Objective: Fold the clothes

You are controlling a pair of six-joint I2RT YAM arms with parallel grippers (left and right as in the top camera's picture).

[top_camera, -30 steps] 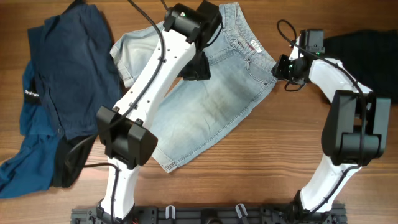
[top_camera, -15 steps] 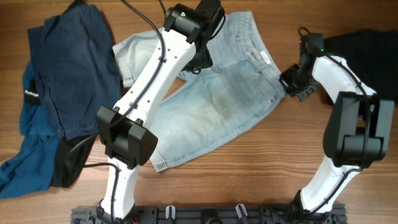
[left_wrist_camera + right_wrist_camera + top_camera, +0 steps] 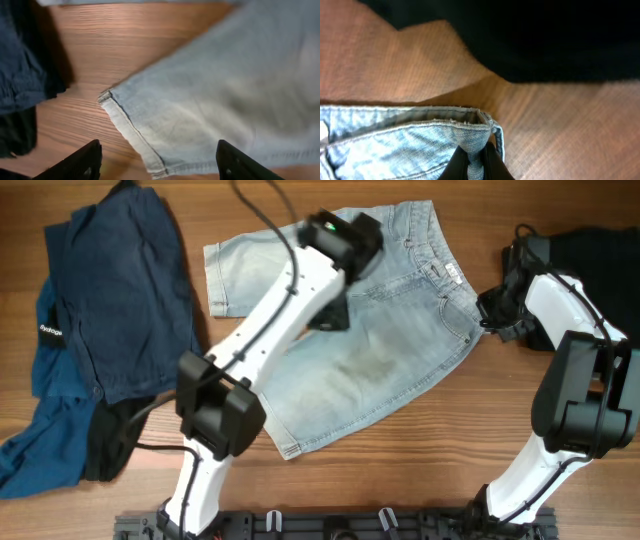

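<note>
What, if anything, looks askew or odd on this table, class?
The denim shorts lie slanted and unfolded, with a darker smudge at mid-fabric. The right gripper pinches their waistband corner; the left gripper hangs open over a hem.

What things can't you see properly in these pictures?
Overhead: the left arm covers part of the denim shorts and looks blurred.
Overhead: the white label is too small to read.
Right wrist: the black garment is cut off by the top edge.
Left wrist: the shorts run off the right edge, blurred.
</note>
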